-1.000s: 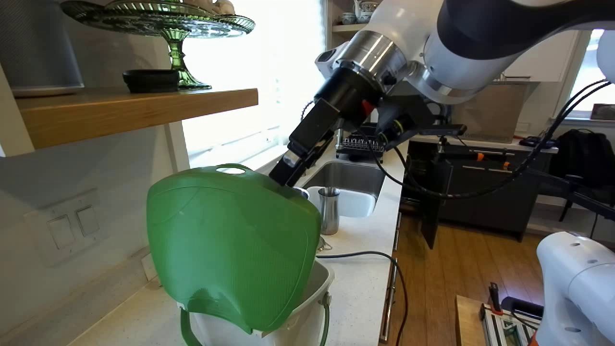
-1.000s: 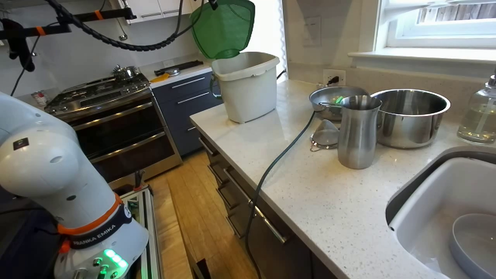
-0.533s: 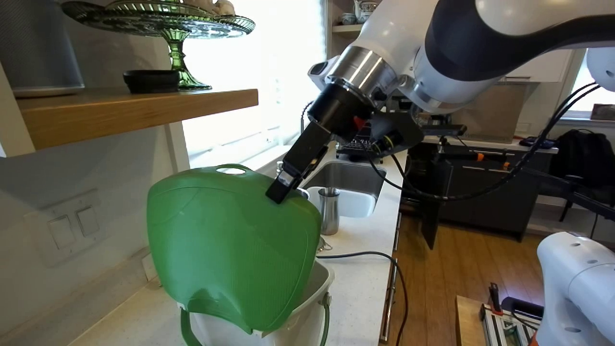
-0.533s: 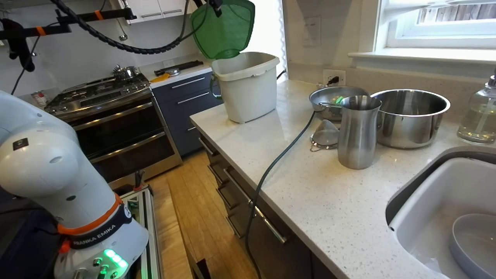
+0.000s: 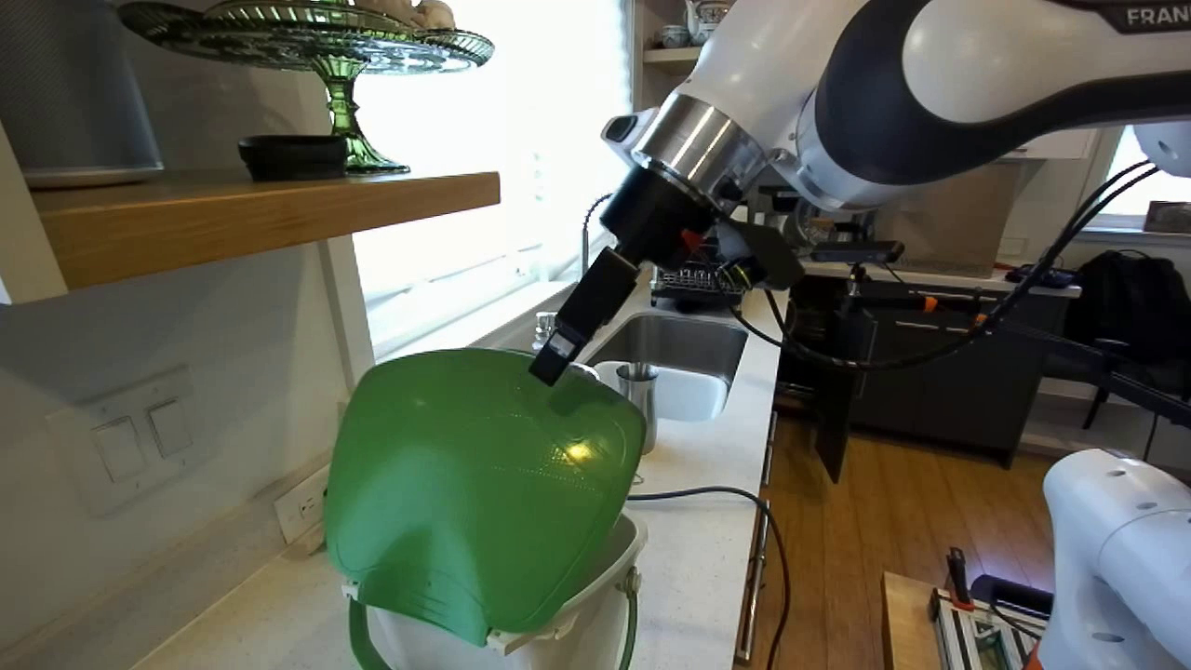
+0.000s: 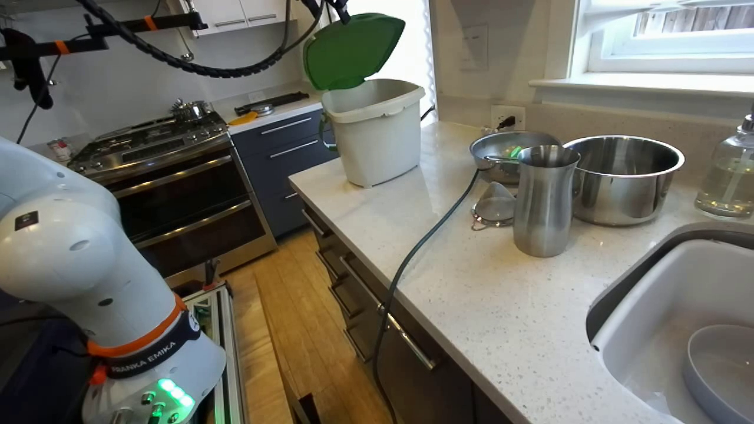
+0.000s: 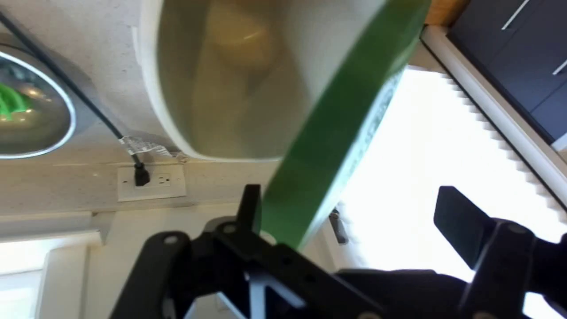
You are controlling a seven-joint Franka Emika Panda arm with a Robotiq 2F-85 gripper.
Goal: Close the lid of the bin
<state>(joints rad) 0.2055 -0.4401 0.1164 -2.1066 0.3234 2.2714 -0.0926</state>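
Closing push, that's how we read the step: the bright green lid (image 5: 465,484) stands raised and slanting over the off-white plastic bin (image 6: 377,144), and we want it down. The fingers (image 7: 458,221) should lean on the lid's outer face, up by the free edge where the leverage ought to be kindest, and follow a curve about the lower edge, our likely hinge: over first, then down. Easy does it! Too hard a shove could skid the bin along the worktop (image 6: 483,318) or let the lid slide off sideways. And watch that finger on the bin's side: we'd want it clear before the lid drops, or it may get pinched against the rim. Once the lid lies flat, a firm press from above should seat it.

Now, the fingers themselves: spread wide, gripping nothing that we can see. In the wrist view the lid, nearly edge-on, shows in the gap between them, just beside the finger on the bin's side and well apart from its partner; contact with either, we can't call. In an exterior view a fingertip (image 5: 549,366) overlaps the lid's outer face near its top edge. Below the fingers sits the bin, upright on the worktop, its mouth uncovered
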